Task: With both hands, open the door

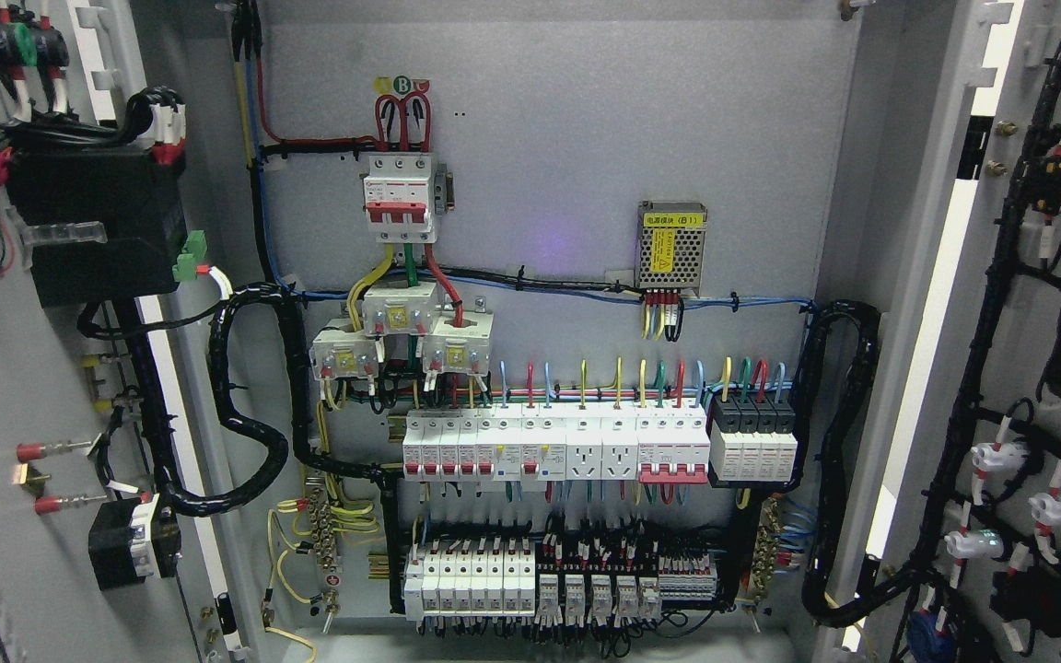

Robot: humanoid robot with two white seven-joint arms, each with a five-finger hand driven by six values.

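Note:
An electrical cabinet fills the head view with both doors swung wide. The left door (5,516) shows its inner face with black modules and wiring at the left edge. The right door (1023,304) stands open at the right, its inside lined with black cable looms and indicator backs. Between them the grey back panel (586,138) carries a red-handled main breaker (399,198), rows of white breakers (553,447) and terminal blocks. Neither hand nor arm shows anywhere.
A small perforated power supply (671,244) sits on the panel at centre right. Thick black cable conduits (245,433) loop from each door into the cabinet. The cabinet's right frame (917,322) stands between panel and right door.

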